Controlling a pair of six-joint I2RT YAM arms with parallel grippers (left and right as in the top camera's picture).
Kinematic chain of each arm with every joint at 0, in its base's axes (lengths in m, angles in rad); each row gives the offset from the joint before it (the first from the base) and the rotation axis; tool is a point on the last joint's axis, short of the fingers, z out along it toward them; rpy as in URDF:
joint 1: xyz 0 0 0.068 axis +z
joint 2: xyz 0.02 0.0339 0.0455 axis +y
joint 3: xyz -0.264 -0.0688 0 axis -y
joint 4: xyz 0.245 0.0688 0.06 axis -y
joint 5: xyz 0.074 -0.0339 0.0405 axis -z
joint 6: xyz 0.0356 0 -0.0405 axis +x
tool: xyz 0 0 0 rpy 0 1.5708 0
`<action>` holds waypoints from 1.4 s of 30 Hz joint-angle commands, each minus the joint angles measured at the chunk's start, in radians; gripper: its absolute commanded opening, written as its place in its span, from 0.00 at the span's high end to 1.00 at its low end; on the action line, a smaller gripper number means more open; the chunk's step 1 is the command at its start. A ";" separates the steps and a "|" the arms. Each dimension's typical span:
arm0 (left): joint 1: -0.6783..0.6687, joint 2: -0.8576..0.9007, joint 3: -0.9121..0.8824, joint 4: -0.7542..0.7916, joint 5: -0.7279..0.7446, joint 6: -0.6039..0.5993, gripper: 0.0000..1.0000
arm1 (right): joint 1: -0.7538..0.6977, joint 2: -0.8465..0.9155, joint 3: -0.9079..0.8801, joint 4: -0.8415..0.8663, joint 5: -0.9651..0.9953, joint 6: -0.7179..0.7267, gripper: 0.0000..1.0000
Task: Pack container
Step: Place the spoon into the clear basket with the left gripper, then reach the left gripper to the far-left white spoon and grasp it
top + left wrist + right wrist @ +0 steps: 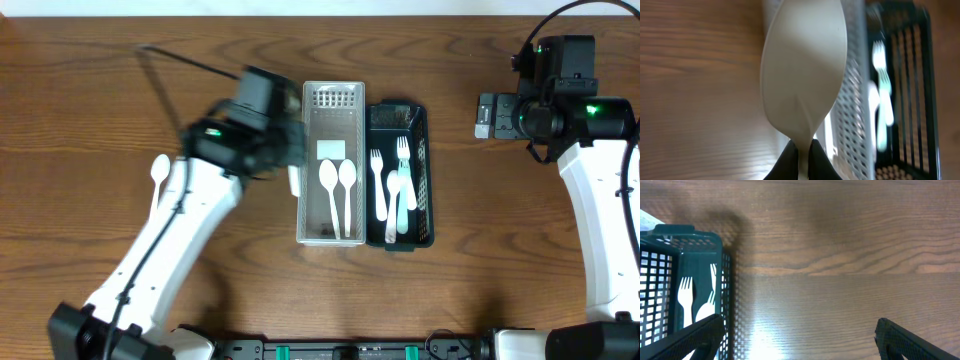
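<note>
My left gripper [801,162] is shut on the handle of a white plastic spoon [805,70], holding it just left of the white perforated basket [855,100]. From overhead the gripper [290,165] is at that basket's left wall [301,120]. Two white spoons [338,185] lie in the white basket. The dark green basket [395,108] beside it holds white forks [402,160] and a spoon. Another white spoon [160,170] lies on the table at the left. My right gripper [800,340] is open and empty above bare wood, right of the green basket [700,245].
The two baskets stand side by side in the middle of the brown wooden table [480,220]. The right arm's wrist [555,100] is at the far right. The left arm crosses the table from the front left.
</note>
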State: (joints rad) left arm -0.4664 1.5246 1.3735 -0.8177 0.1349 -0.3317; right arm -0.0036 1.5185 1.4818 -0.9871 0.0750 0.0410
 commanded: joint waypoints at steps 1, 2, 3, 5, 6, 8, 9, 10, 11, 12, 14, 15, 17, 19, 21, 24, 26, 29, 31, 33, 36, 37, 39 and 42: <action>-0.082 0.069 0.005 -0.003 -0.034 0.024 0.94 | -0.005 0.006 -0.004 -0.003 -0.005 0.003 0.01; -0.101 0.090 0.005 -0.003 -0.034 0.024 0.94 | -0.005 0.006 -0.004 -0.003 -0.005 0.003 0.01; -0.120 0.118 0.005 -0.004 -0.034 0.024 0.94 | -0.005 0.006 -0.004 -0.003 -0.005 0.003 0.01; -0.146 0.179 0.005 -0.003 -0.034 0.024 0.94 | -0.005 0.006 -0.004 -0.005 -0.005 0.003 0.01; -0.153 0.204 0.005 -0.003 -0.034 0.020 0.94 | -0.005 0.006 -0.004 -0.006 -0.005 0.003 0.01; -0.161 0.255 0.005 -0.003 -0.026 0.020 0.94 | -0.005 0.006 -0.004 -0.016 -0.005 0.003 0.01; -0.161 0.272 0.005 -0.003 -0.017 0.021 0.93 | -0.005 0.006 -0.004 -0.020 -0.005 0.003 0.01; -0.161 0.288 0.005 -0.003 -0.011 0.020 0.78 | -0.005 0.006 -0.004 -0.022 -0.005 0.003 0.01; -0.161 0.297 0.005 -0.004 -0.011 0.020 0.59 | -0.005 0.006 -0.004 -0.024 -0.005 0.003 0.01; -0.160 0.300 0.005 -0.005 -0.011 0.021 0.56 | -0.005 0.006 -0.004 -0.026 -0.005 0.003 0.01; -0.153 0.292 0.007 -0.007 -0.011 0.026 0.46 | -0.005 0.006 -0.004 -0.027 -0.005 0.003 0.01; -0.144 0.282 0.014 -0.017 -0.012 0.036 0.45 | -0.005 0.006 -0.004 -0.026 -0.005 0.003 0.01; -0.115 0.249 0.041 -0.051 -0.027 0.051 0.45 | -0.005 0.006 -0.004 -0.026 -0.004 0.003 0.01; -0.071 0.203 0.079 -0.097 -0.067 0.053 0.45 | -0.005 0.006 -0.004 -0.027 -0.004 0.003 0.01; -0.010 0.145 0.111 -0.138 -0.114 0.070 0.45 | -0.005 0.006 -0.004 -0.027 -0.004 0.002 0.01; 0.135 0.045 0.123 -0.169 -0.206 0.079 0.35 | -0.005 0.006 -0.004 -0.027 -0.004 -0.014 0.01; 0.241 0.011 0.123 -0.179 -0.215 0.131 0.29 | -0.005 0.006 -0.004 -0.027 -0.004 -0.016 0.01; 0.436 0.006 0.122 -0.211 -0.214 0.246 0.24 | -0.005 0.006 -0.004 -0.030 -0.004 -0.016 0.01; 0.520 0.023 0.119 -0.217 -0.214 0.312 0.22 | -0.005 0.006 -0.004 -0.031 -0.004 -0.021 0.01; 0.603 0.055 0.112 -0.212 -0.213 0.380 0.20 | -0.005 0.006 -0.004 -0.031 -0.004 -0.020 0.01; 0.688 0.125 0.102 -0.192 -0.173 0.514 0.17 | -0.005 0.006 -0.004 -0.031 -0.004 -0.020 0.01; 0.718 0.174 0.101 -0.187 -0.150 0.582 0.16 | -0.005 0.006 -0.004 -0.031 -0.004 -0.020 0.01; 0.740 0.225 0.101 -0.180 -0.143 0.629 0.16 | -0.005 0.006 -0.004 -0.031 -0.004 -0.020 0.01; 0.771 0.324 0.101 -0.159 -0.143 0.687 0.16 | -0.005 0.006 -0.004 -0.032 -0.004 -0.020 0.01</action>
State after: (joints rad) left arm 0.2798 1.7683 1.4899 -0.9829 -0.0288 0.2085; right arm -0.0036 1.5185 1.4818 -1.0172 0.0750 0.0395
